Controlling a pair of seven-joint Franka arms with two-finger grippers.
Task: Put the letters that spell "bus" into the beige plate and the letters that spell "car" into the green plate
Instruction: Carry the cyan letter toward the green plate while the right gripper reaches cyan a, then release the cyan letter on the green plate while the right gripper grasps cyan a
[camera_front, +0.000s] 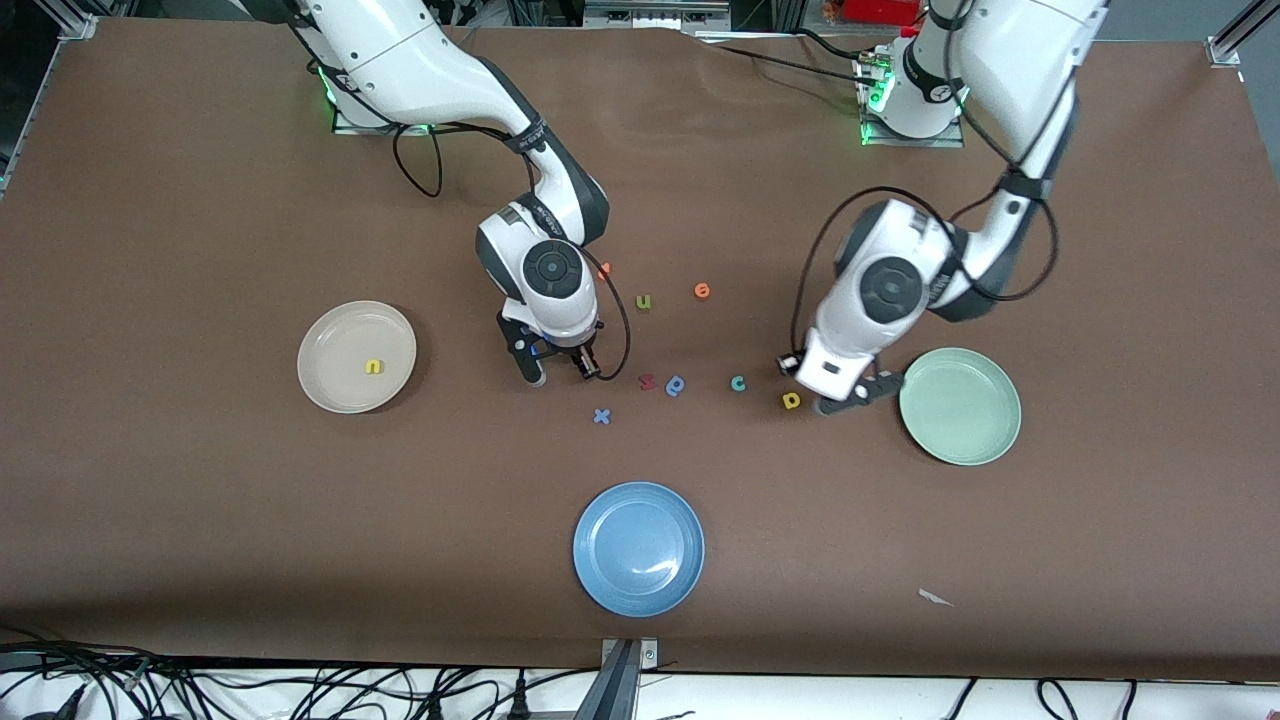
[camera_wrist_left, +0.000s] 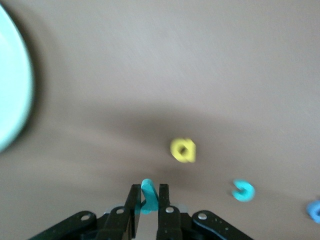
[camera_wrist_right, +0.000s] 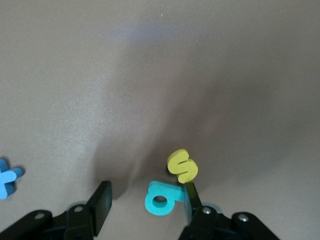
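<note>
My left gripper (camera_wrist_left: 149, 189) (camera_front: 851, 397) is shut on a small teal letter (camera_wrist_left: 148, 199), held over the table between the yellow "a" (camera_wrist_left: 183, 150) (camera_front: 791, 400) and the green plate (camera_front: 960, 405) (camera_wrist_left: 9, 85). The teal "c" (camera_front: 738, 383) (camera_wrist_left: 243, 190) lies beside the "a". My right gripper (camera_wrist_right: 147, 192) (camera_front: 562, 375) is low over the table and open, its fingers either side of the teal "b" (camera_wrist_right: 160, 199); one finger touches the "b". The yellow "s" (camera_wrist_right: 182, 166) lies against that finger's tip. The beige plate (camera_front: 330, 350) holds a yellow "u" (camera_front: 373, 367).
A blue plate (camera_front: 638, 548) sits nearest the front camera. Loose letters lie mid-table: a blue "x" (camera_front: 601, 416) (camera_wrist_right: 7, 180), a dark red letter (camera_front: 647, 381), a blue looped letter (camera_front: 676, 385), an olive "u" (camera_front: 644, 302) and two orange letters (camera_front: 702, 290).
</note>
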